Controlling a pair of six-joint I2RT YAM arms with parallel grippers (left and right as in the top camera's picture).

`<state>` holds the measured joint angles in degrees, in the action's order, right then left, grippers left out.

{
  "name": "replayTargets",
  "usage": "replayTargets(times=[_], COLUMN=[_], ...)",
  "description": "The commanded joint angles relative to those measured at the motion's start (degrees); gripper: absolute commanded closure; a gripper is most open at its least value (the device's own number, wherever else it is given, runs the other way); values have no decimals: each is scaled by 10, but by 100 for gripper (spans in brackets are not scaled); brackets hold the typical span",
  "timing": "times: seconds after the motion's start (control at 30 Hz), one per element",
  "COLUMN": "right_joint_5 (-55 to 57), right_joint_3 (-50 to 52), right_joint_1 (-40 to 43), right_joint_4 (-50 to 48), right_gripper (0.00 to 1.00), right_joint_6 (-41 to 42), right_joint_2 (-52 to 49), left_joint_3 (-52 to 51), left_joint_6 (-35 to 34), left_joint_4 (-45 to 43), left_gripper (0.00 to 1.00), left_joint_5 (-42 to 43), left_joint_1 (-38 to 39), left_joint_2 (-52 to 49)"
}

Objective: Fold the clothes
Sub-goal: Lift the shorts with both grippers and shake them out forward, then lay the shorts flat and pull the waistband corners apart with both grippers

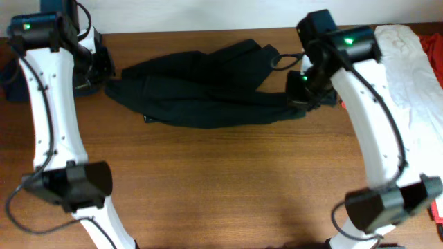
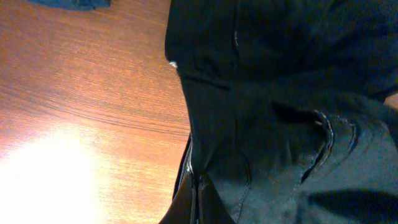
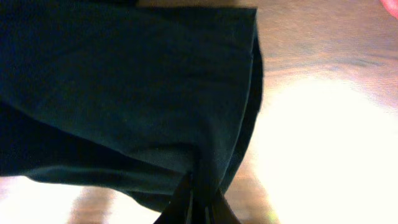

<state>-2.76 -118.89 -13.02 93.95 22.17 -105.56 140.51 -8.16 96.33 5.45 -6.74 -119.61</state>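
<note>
The clothes are one large black garment [image 1: 208, 86], stretched in a wrinkled band across the far middle of the table. My left gripper [image 1: 105, 84] is shut on its left end. In the left wrist view the black fabric [image 2: 280, 106] fills the right side and runs into my closed left jaws [image 2: 198, 199]. My right gripper [image 1: 299, 97] is shut on the garment's right end. In the right wrist view the fabric [image 3: 124, 81] hangs from my closed right jaws [image 3: 198, 199] well above the table. No grey inner part shows.
A white garment [image 1: 408, 55] and a red one [image 1: 432, 48] lie at the far right edge. A navy-blue garment [image 1: 10, 86] sits at the far left, also in the left wrist view [image 2: 74, 4]. Brown wooden table [image 1: 221, 180] in front.
</note>
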Motion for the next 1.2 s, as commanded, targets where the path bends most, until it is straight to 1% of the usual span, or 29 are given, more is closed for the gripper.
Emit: replayTargets(times=[0.0, 0.1, 0.17, 0.23, 0.27, 0.33, 0.37, 0.4, 0.43, 0.47, 0.5, 0.53, 0.57, 0.63, 0.67, 0.77, 0.8, 0.83, 0.87, 0.9, 0.93, 0.97, 1.03, 1.07, 1.13, 1.17], right_joint_5=[49, 67, 105, 106, 106, 106, 106, 106, 110, 112, 112, 112, 112, 112, 112, 113, 112, 112, 111, 110, 110, 110, 111, 115, 125, 125], right_joint_3=[1, 25, 85, 147, 189, 237, 272, 296, 316, 326, 326, 325, 324, 324, 324, 325, 325, 325, 325, 325, 325, 325, 325, 325, 325, 325], right_joint_1=[-1, -1, -1, -1, -1, -1, -1, 0, 0, 0, 0, 0, 0, 0, 0, 0, 0, 0, 0, 0, 0, 0, 0, 0, 2, 8], right_joint_4=[21, 34, 32, 15, 5, -2, -5, -8, -15, -24, -31, -40, -47, -60, -68, -85, -104, -116, -130, -153, -187, -198, -222, -222, -221, -223], right_gripper=[96, 96, 96, 95, 91, 86, 80, 77, 69, 39, 25, 11, 1, 1, 1, 1, 1, 1, 1, 1, 1, 1, 1, 1, 1, 5], right_joint_6=[11, 21, 59, 65, 67, 69, 71, 73, 81, 86, 86, 85, 85, 85, 84, 81, 81, 79, 68, 57, 57, 57, 57, 57, 57, 58], right_joint_2=[61, 101, 144, 190, 217, 242, 255, 261, 264, 264, 264, 264, 264, 264, 264, 261, 256, 251, 245, 232, 207, 198, 157, 139, 70, 38], left_joint_3=[-117, -256, -315, -349, -365, -388, -404, -416, -431, -447, -454, -459, -461, -461, -462, -490, -511, -523, -540, -559, -593, -603, -631, -643, -673, -687], left_joint_6=[16, 16, 16, 16, 16, 16, 16, 16, 16, 16, 16, 16, 16, 16, 16, 16, 16, 16, 16, 16, 14, 14, 14, 13, -8, -12], left_joint_4=[4, 4, 3, 2, 4, 4, 4, 4, 4, 4, 4, 4, 4, -2, -19, -95, -142, -166, -198, -234, -312, -337, -390, -402, -408, -416], left_gripper=[100, 100, 100, 100, 100, 100, 100, 99, 85, 64, 52, 21, 1, 1, 1, 1, 4, 10, 21, 38, 55, 65, 68, 68, 69, 72], left_joint_5=[33, 33, 33, 33, 33, 31, 31, 31, 31, 31, 31, 31, 31, 31, 31, 31, 32, 34, 40, 49, 60, 59, 60, 59, 59, 59], left_joint_1=[24, 50, 60, 69, 73, 75, 75, 75, 75, 75, 75, 75, 75, 75, 75, 75, 75, 75, 75, 75, 75, 75, 75, 75, 75, 75], left_joint_2=[118, 190, 220, 238, 244, 248, 248, 248, 248, 248, 248, 248, 248, 248, 248, 248, 248, 248, 248, 248, 247, 247, 246, 246, 242, 237])
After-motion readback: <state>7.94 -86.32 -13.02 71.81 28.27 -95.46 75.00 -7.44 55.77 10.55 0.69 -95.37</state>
